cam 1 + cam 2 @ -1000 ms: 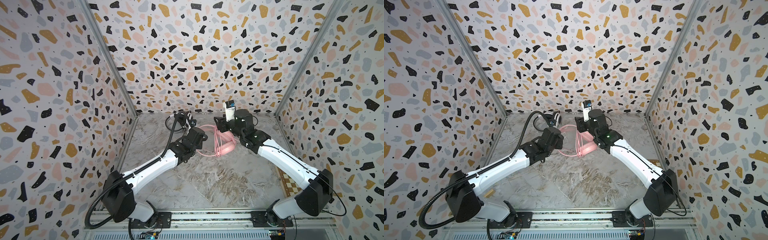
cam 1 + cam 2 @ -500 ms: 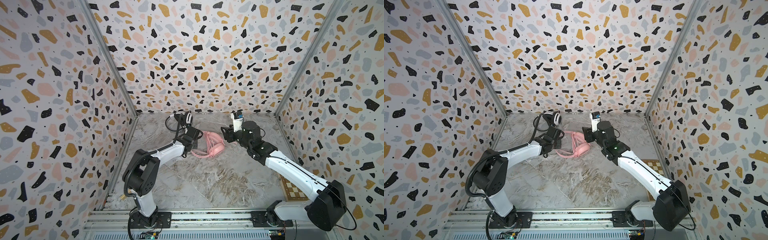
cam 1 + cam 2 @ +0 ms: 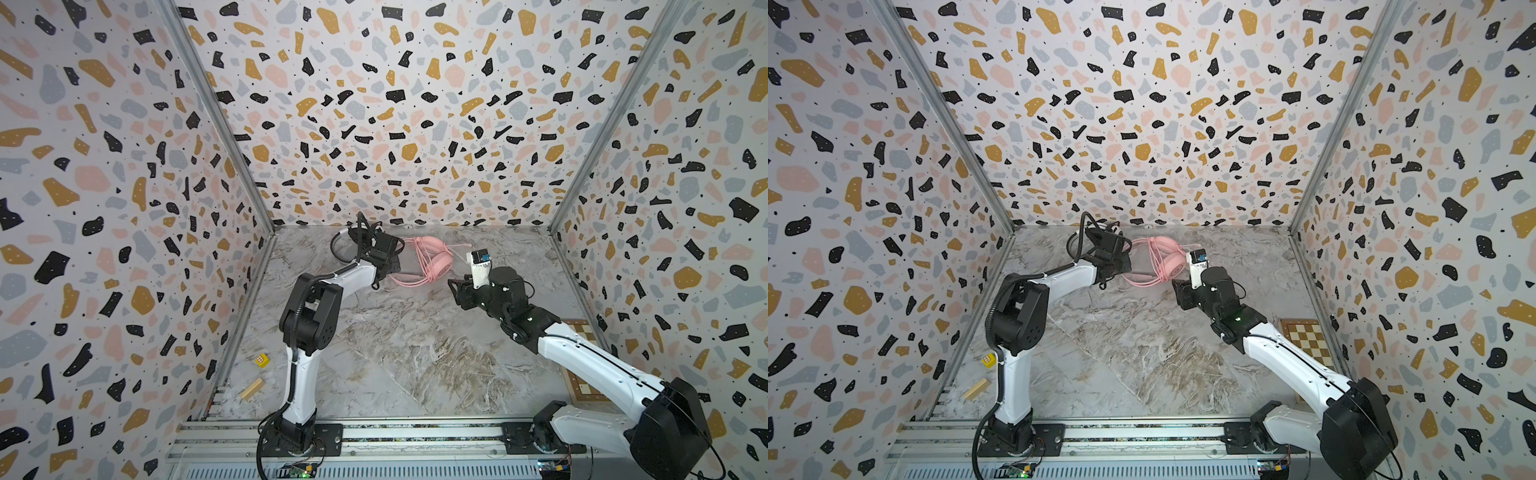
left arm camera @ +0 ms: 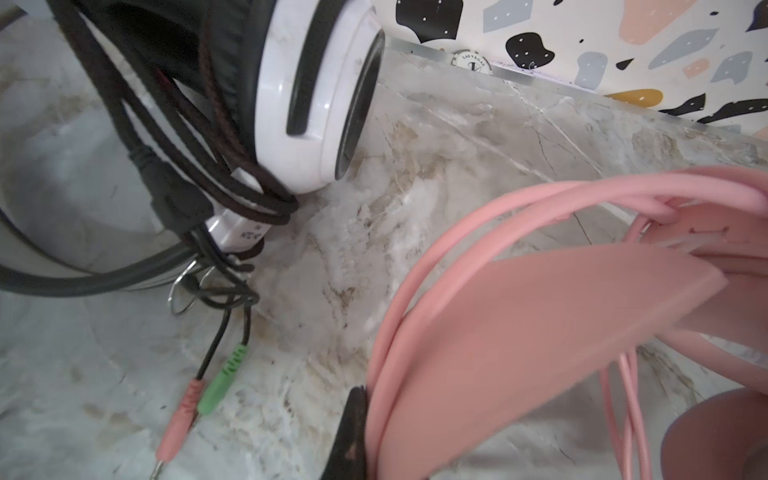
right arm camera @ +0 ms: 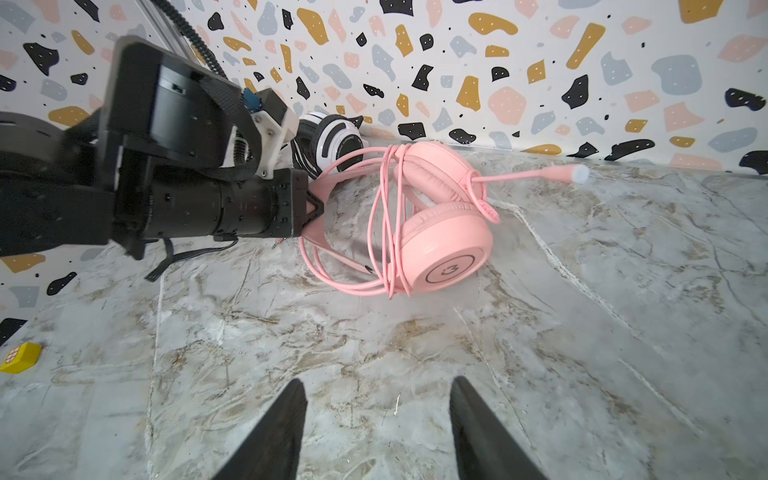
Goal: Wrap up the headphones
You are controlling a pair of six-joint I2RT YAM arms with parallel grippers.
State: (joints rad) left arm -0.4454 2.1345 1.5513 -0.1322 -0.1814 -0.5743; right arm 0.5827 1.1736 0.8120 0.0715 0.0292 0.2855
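Left end effector point(image 5: 313, 214) clamps the pink headphones point(image 5: 440, 245) by the band point(image 5: 322, 189). They lie along the rear edge of the surface point(image 5: 415, 353), microphone point(image 5: 577, 172) pointing right. Right end effector point(image 5: 378, 424) hovers, jaws apart, empty. White headphones point(image 5: 338, 143) mostly hidden.

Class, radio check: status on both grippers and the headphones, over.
Left gripper shut on pink headset, at the band. Right gripper open, holding nothing. Pink cable looped round the ear cups. White headset close behind left gripper.

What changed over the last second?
The left claw, shut on the band of the pink corded over-ear headset, moved it toward the back wall. The right claw drew back frontward, open and empty. The white-and-black headset stayed put.
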